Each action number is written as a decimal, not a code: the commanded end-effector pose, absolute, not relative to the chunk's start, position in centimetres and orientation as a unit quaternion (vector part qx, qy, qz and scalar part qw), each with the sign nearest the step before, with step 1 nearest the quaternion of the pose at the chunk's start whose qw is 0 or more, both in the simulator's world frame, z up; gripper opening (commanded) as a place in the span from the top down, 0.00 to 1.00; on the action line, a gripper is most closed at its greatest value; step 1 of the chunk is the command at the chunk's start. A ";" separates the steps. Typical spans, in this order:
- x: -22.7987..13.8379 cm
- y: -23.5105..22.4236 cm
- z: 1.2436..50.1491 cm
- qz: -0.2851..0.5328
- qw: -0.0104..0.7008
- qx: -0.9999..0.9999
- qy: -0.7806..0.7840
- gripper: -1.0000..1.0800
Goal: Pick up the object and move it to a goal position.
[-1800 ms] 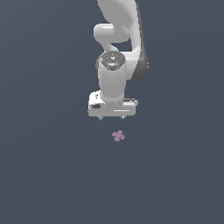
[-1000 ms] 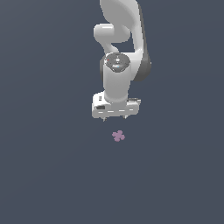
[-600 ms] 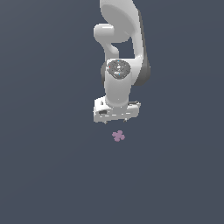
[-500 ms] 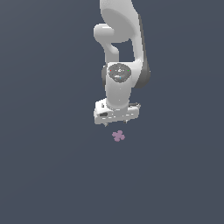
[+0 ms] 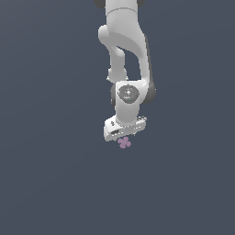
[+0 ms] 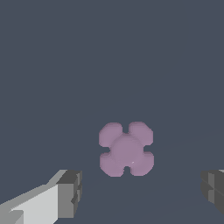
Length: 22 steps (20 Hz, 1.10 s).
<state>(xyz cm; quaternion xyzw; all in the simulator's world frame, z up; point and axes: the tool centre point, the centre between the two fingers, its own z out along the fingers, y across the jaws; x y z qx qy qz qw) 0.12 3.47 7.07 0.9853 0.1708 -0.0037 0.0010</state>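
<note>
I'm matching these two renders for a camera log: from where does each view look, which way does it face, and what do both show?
Exterior view: off the arm, facing the scene; it sees the white arm, the claw low over the purple clover piece.
Wrist view: on the wrist, looking along the claw at the floor; two fingertips show, spread wide either side of the clover piece.
Shared: the clover piece, the claw and the dark floor.

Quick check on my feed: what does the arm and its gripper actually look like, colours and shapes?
The arm is smooth, glossy white with rounded segments and dark grey bands at the joints; one joint shows a round grey cap. The gripper has a boxy white body. In the wrist view its fingers are white blocks ending in dark grey, ridged square pads. No cables show.
</note>
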 end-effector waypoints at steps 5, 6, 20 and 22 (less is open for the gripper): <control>0.2 3.8 5.7 0.000 0.000 0.982 0.189 0.04; 0.2 3.8 5.8 -0.001 0.000 0.982 0.187 0.04; 0.1 3.8 1.1 0.000 0.000 0.982 0.189 0.04; 0.2 3.8 0.8 0.000 0.000 0.982 0.189 0.04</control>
